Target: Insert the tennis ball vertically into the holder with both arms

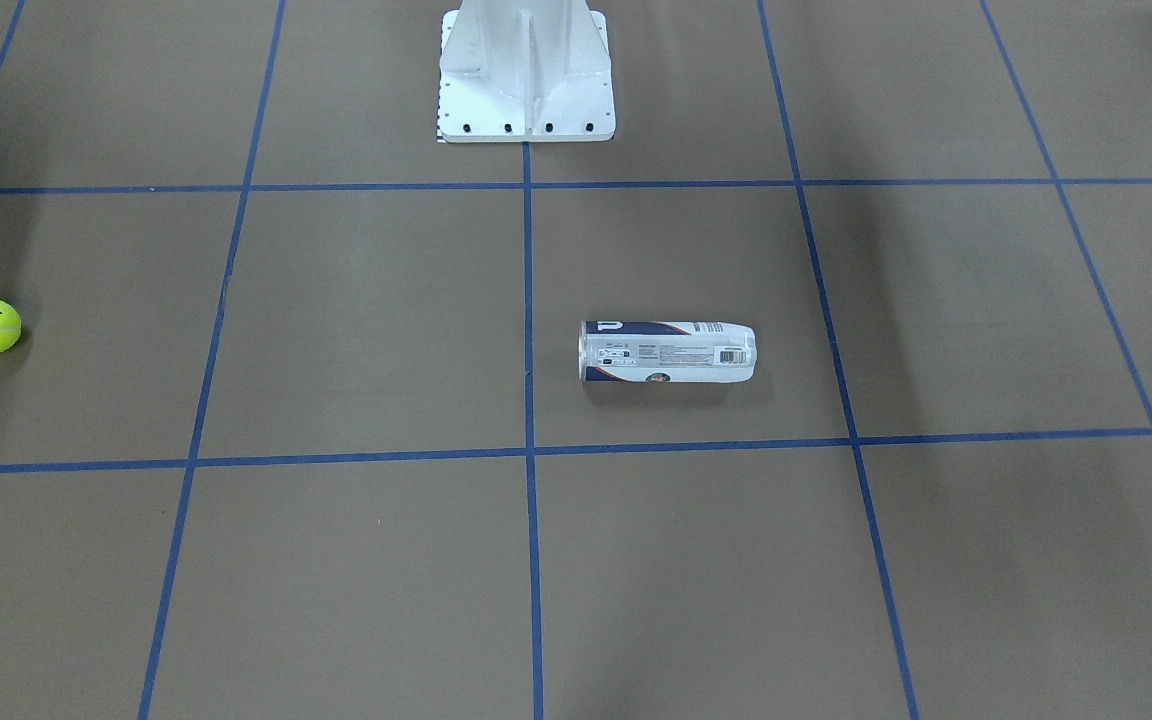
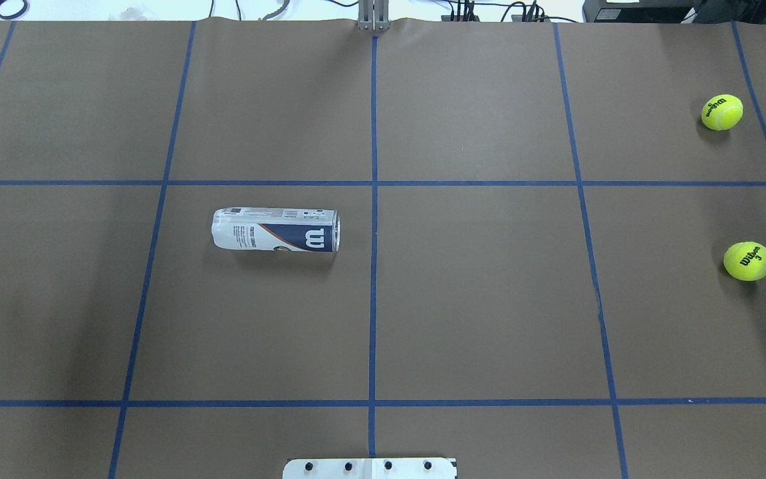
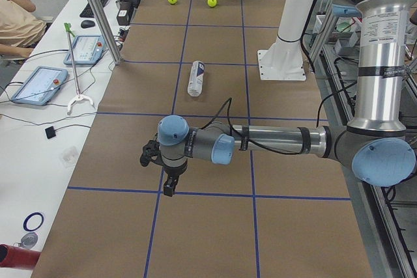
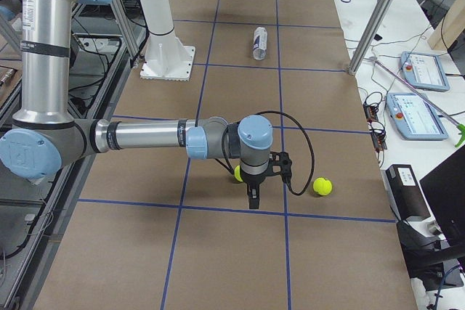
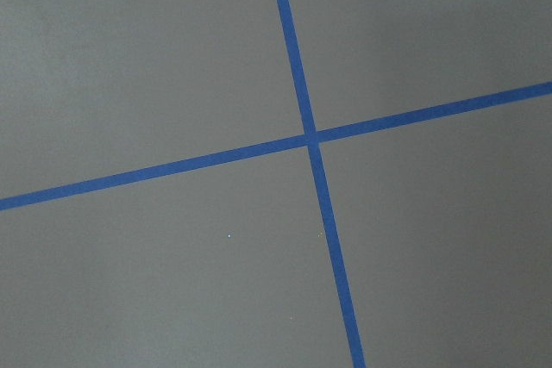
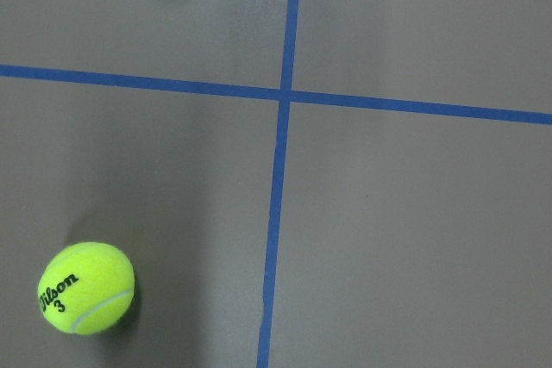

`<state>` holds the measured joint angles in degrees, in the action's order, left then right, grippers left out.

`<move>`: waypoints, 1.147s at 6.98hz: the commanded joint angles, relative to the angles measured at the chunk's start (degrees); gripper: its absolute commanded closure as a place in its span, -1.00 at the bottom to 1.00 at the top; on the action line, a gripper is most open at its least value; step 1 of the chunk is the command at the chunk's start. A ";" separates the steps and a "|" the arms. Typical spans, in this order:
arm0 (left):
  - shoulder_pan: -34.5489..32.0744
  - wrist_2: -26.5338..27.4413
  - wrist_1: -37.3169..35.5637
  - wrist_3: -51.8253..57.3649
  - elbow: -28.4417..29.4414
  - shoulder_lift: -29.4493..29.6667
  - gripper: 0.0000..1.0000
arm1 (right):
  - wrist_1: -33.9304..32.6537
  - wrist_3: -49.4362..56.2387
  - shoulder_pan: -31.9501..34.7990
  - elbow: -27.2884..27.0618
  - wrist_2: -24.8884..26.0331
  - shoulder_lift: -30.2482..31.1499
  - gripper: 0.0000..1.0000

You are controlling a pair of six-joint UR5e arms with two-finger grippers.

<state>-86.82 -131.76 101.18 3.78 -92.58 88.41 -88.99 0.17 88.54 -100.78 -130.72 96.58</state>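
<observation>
- Our left end effector (image 3: 168, 190) hangs over a bare patch of desk (image 3: 215, 226). Only a side view shows it, so we cannot tell whether its fingers are spread or together.
- Our right end effector (image 4: 252, 200) hangs low over the desk, and we cannot tell its state either.
- The tennis ball (image 6: 86, 287) lies just beside the right end effector, and a second ball (image 4: 322, 186) lies near its other side.
- The holder (image 2: 276, 230) lies on its side, well apart from both end effectors, with its rimmed mouth turned toward the right one.
- We judge that nothing is gripped yet.
- The left end effector should take the holder mid-body, stand it mouth-up and steady it.
- The right end effector should centre over the ball before closing, since the ball can roll.
- The fit looks snug, so we line the ball up squarely above the mouth.
</observation>
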 commanded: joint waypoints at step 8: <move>11.56 0.01 22.83 -12.45 12.78 21.61 -1.00 | 4.26 -0.08 0.05 0.41 -0.06 0.19 -0.99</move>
<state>-78.11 -131.69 123.51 -4.98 -79.87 106.99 -84.66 0.09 88.59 -100.41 -130.75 96.90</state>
